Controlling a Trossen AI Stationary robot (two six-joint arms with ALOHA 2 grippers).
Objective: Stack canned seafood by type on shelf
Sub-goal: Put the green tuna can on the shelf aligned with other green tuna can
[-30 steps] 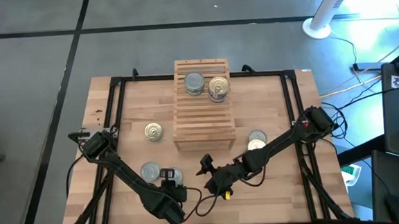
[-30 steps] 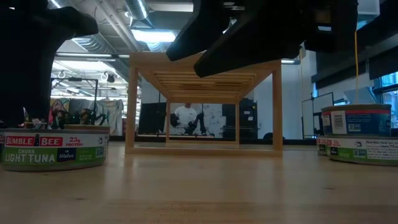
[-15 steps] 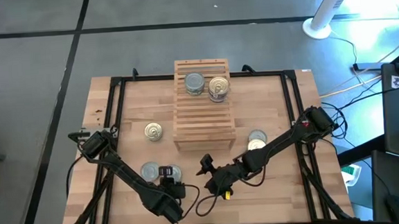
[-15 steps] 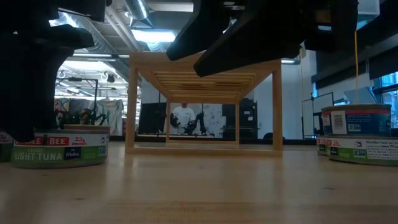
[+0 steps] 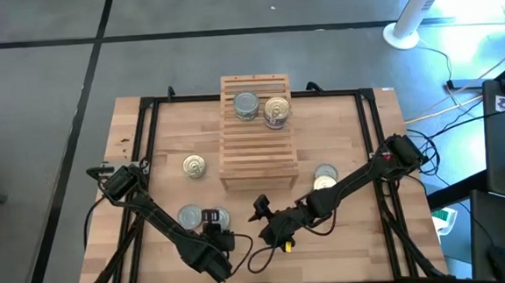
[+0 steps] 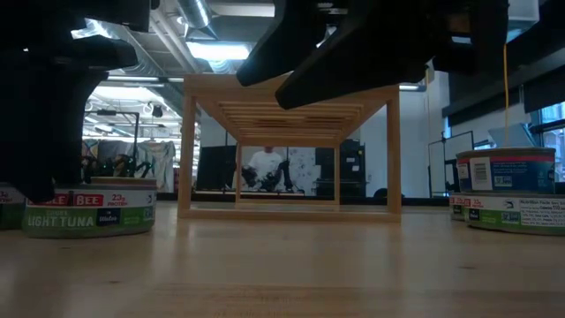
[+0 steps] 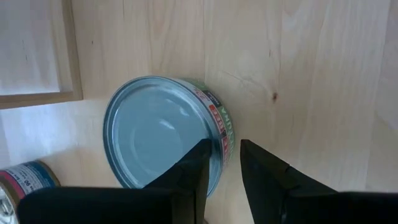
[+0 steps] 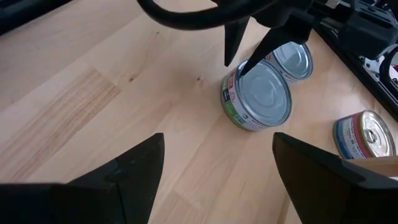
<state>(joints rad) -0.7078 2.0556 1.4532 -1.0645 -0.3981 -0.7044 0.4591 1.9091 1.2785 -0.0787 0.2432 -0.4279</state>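
A green-labelled can (image 7: 161, 130) with a plain silver-grey top stands near the table's near-left edge (image 5: 221, 221). My left gripper (image 7: 224, 146) comes down on it from above, part open astride its rim. A second silver-topped can (image 5: 189, 217) sits right beside it. My right gripper (image 8: 214, 180) hangs open above bare table just to the right (image 5: 261, 207), touching nothing. The light-wood shelf (image 5: 256, 132) carries a silver-topped can (image 5: 246, 105) and a gold-topped can (image 5: 276, 111) at its far end. One gold-topped can (image 5: 193, 166) stands left of the shelf. My left gripper straddles the can's rim (image 7: 222, 130) on the side toward the table's near edge. One finger (image 7: 196, 165) lies over the silver top and the other (image 7: 261, 165) outside the labelled wall. The fingers point down from above. The can's base rests on the table (image 6: 88, 231).
Two more cans (image 5: 324, 177) stand right of the shelf's near end; in the low view they show as a blue-labelled can (image 6: 508, 172) and a green-labelled can (image 6: 516, 215). The dark frame rail (image 5: 151, 130) borders the tabletop. Bare wood lies between the shelf and the near edge.
My left gripper has come down in front of the green-labelled can, and its dark finger now covers the left end of the label in the low view. The can has shifted or turned slightly toward the table's right. My right arm has kept still.
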